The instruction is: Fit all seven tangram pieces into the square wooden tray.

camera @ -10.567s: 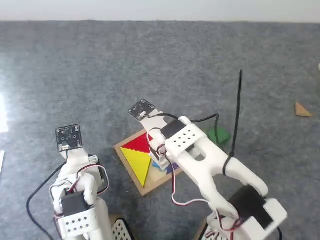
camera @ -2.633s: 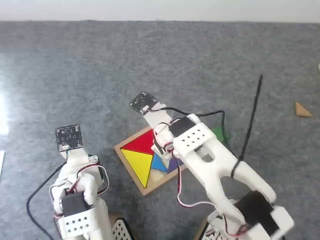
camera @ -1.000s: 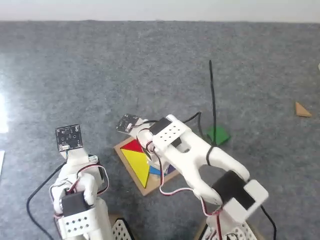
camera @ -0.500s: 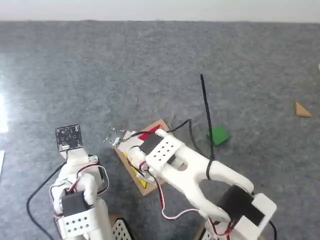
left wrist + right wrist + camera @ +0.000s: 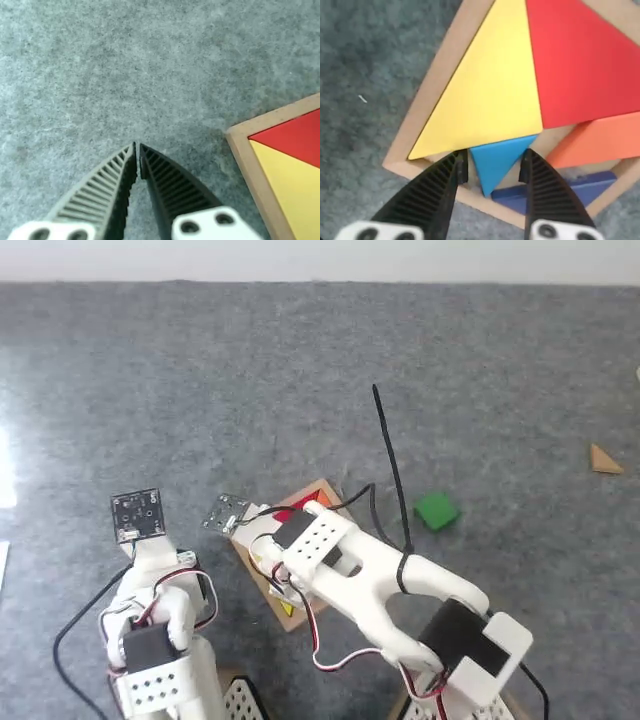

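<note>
I count five pieces in the tray (image 5: 434, 95), near the tabletop's front edge. The green square (image 5: 436, 510) and the tan triangle (image 5: 604, 459), by the right edge, are left. My right gripper (image 5: 493, 156) is parted astride the blue triangle (image 5: 499, 167). My left gripper (image 5: 137, 150) is clenched, empty, beside the tray's corner. I can read no writing.

Your left arm (image 5: 150, 640) and right arm (image 5: 375, 580) are white plastic with black motors (image 5: 150, 645) and red-and-white wires (image 5: 330, 635); the ribbed claw fingers (image 5: 110, 190) are black.
</note>
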`<state>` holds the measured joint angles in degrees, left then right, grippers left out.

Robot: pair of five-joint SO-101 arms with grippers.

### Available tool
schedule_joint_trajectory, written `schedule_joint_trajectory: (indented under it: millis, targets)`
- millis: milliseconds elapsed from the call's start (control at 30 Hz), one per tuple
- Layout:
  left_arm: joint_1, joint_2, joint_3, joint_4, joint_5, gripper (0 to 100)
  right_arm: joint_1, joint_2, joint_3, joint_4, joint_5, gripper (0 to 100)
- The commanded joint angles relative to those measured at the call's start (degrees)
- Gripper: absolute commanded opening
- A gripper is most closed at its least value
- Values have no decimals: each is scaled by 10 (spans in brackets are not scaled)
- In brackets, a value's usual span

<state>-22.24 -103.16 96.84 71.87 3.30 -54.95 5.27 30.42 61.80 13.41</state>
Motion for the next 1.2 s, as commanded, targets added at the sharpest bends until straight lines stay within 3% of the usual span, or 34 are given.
schedule_joint_trajectory:
  millis: [0, 133, 300, 500, 867, 1167]
  targets:
    - [-2, -11, -4, 4, -3, 13, -4, 8, -9, 14, -3, 180]
    - [-2, -11, -4, 4, -3, 13, -13, 39, -22, 22, 25, 158]
    - [-2, -11, -4, 4, -3, 13, -13, 75, -62, 52, 25, 2]
    - [-2, -11, -4, 4, -3, 13, 9, 30, -62, 54, 25, 9]
    - [-2, -11, -4, 4, -3, 13, 22, -268, -55, 119, 24, 9]
    - [-2, -11, -4, 4, -3, 13, 29, -232, -25, 45, -2, 12]
